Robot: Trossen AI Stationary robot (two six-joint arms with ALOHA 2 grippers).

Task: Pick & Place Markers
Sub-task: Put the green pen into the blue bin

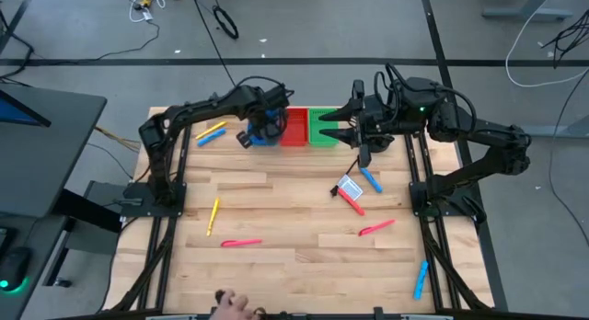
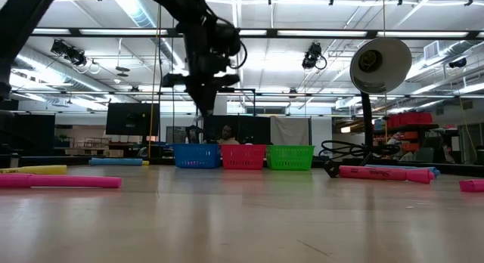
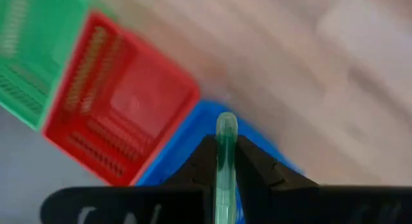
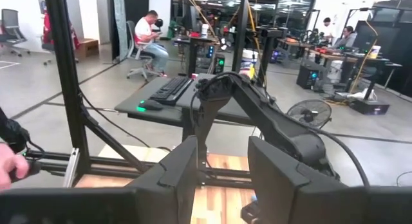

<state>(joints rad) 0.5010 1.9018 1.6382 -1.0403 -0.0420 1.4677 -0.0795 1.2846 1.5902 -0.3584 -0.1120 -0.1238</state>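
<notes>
Left tool (image 3: 225, 161) is clenched on a green marker (image 3: 226, 130) right over the blue bin's (image 3: 193, 137) edge, so letting go now could bounce it onto the counter (image 1: 294, 219). Right tool's (image 4: 222, 159) released, hovering by the green bin (image 1: 322, 127).

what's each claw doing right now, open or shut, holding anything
Left claw: shut on a green marker, above the blue bin.
Right claw: open, holding nothing, over the green bin.

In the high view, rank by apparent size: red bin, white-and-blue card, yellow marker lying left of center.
1. red bin
2. white-and-blue card and yellow marker: unsure; the marker is longer but thinner, the card broader.
</notes>
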